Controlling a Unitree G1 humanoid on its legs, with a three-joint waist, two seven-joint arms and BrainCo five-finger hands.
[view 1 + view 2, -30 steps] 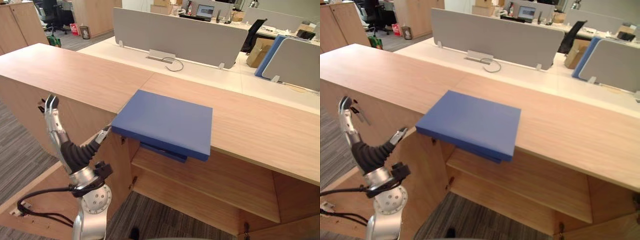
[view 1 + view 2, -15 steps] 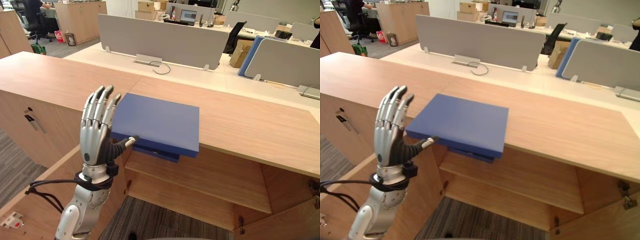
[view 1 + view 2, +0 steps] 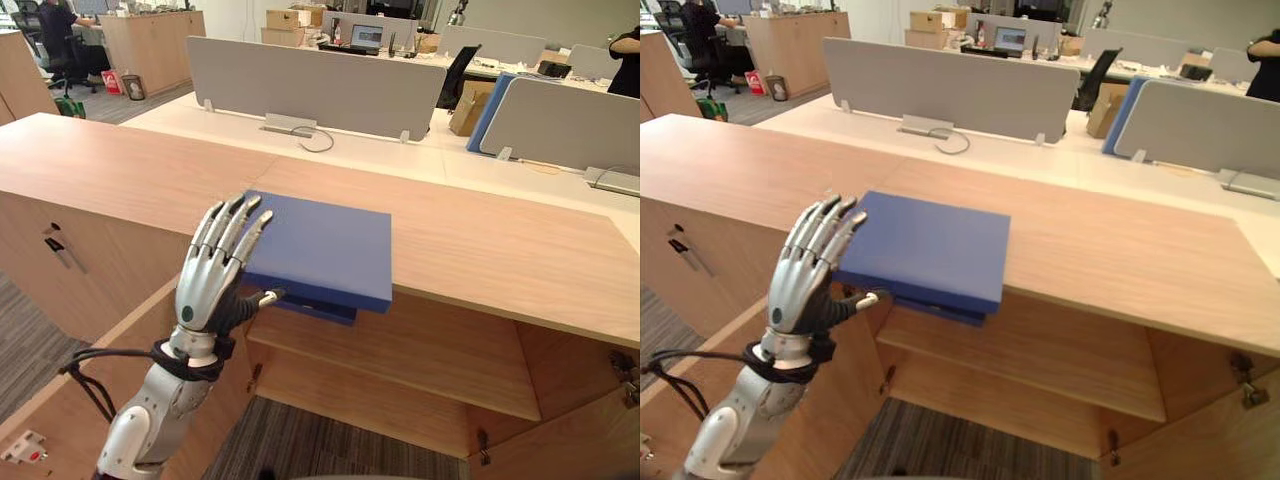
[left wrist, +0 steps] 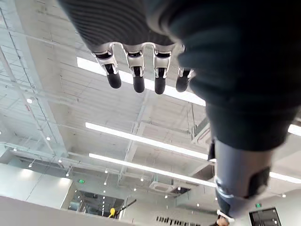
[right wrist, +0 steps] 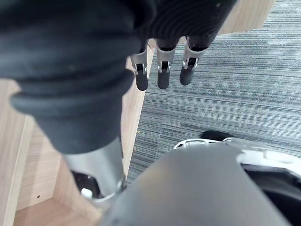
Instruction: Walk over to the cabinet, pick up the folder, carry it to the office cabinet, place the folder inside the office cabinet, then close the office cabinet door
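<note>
Folder: solid blue. Cabinet top: pale wood grain. Carpet: grey, fine stripes. Desk screens: plain grey. Left hand: silver, dark tips, dark ribbed cover.

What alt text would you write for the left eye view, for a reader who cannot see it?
The robot's left hand, fingers straight, is raised at the left edge of a blue folder. The folder lies on a wooden cabinet top and overhangs its front, above an open shelf.
</note>
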